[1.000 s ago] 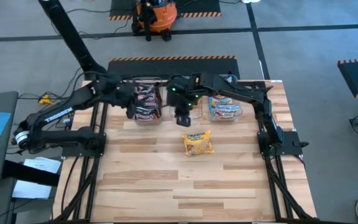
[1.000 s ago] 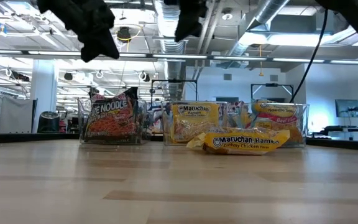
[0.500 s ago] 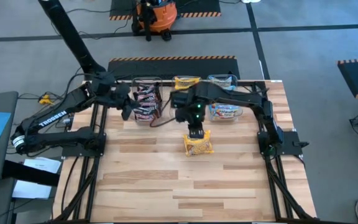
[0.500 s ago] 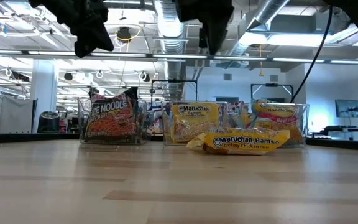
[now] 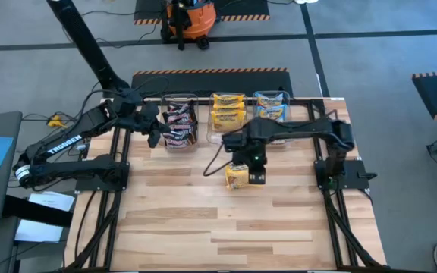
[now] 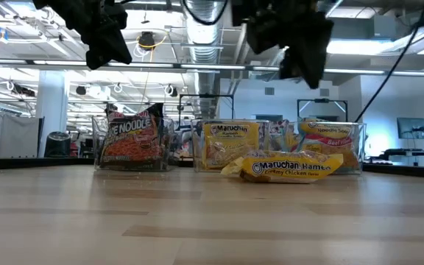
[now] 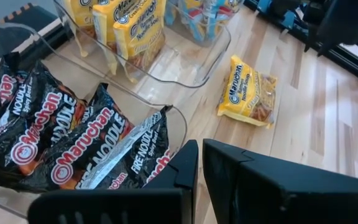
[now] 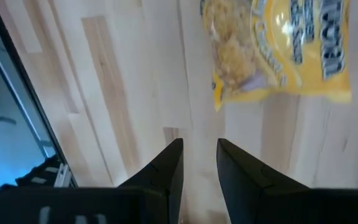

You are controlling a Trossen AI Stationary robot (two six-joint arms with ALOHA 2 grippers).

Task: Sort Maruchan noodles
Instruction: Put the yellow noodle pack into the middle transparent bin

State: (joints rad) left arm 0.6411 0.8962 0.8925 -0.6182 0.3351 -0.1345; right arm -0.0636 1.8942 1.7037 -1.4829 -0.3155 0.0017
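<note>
One yellow-orange Maruchan packet point(image 5: 236, 178) lies flat on the table in front of three clear tubs; it also shows in the low view point(image 6: 293, 168) and the right wrist view point(image 8: 278, 50). My right gripper point(image 5: 253, 173) hovers above the packet's right end, open by a narrow gap point(image 8: 199, 146) and empty. My left gripper point(image 5: 155, 130) hangs beside the left tub point(image 5: 179, 125), shut point(image 7: 200, 163) and empty. Dark maroon packets point(image 7: 73, 149) fill the left tub. Yellow packets point(image 5: 227, 110) stand in the middle tub. Light blue packets point(image 5: 271, 106) are in the right tub.
The three tubs stand in a row along the table's far edge point(image 5: 226, 95). Bare wood runs from the loose packet to the near edge point(image 5: 226, 235). Both arms hang high over the table in the low view point(image 6: 109, 37) point(image 6: 300, 44).
My right gripper has gone from over the middle tub toward the table's near edge and a little right, and now stands over the loose yellow packet. My left gripper has barely moved. The packet has stayed where it was.
</note>
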